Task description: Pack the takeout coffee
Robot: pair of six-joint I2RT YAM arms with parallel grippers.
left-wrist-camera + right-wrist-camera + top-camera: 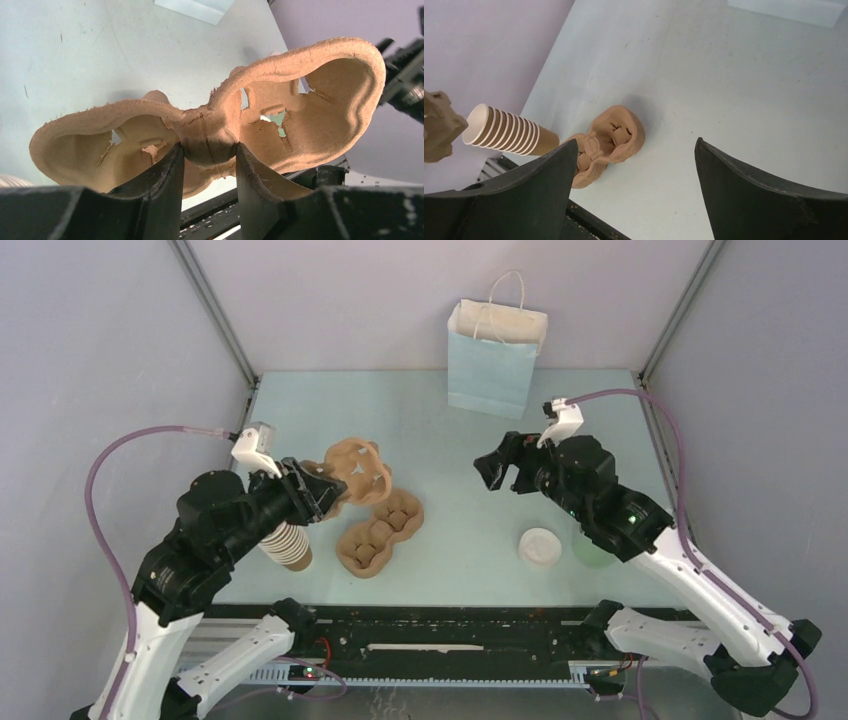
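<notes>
My left gripper point(325, 495) point(207, 150) is shut on the middle bridge of a brown pulp cup carrier point(355, 470) point(320, 95) and holds it tilted above the table. A second pulp carrier point(380, 535) point(616, 132) lies flat on the table just in front of it. My right gripper point(500, 472) point(634, 142) hangs open over the table's middle right with nothing between its fingers. The takeout coffee is out of view.
A nested stack of brown cups point(290, 545) point(509, 132) stands by the left arm. A white lid point(540, 545) lies near the right arm, with a pale green cup point(590, 550) beside it, partly hidden by the arm. A light blue paper bag point(495, 360) stands at the back.
</notes>
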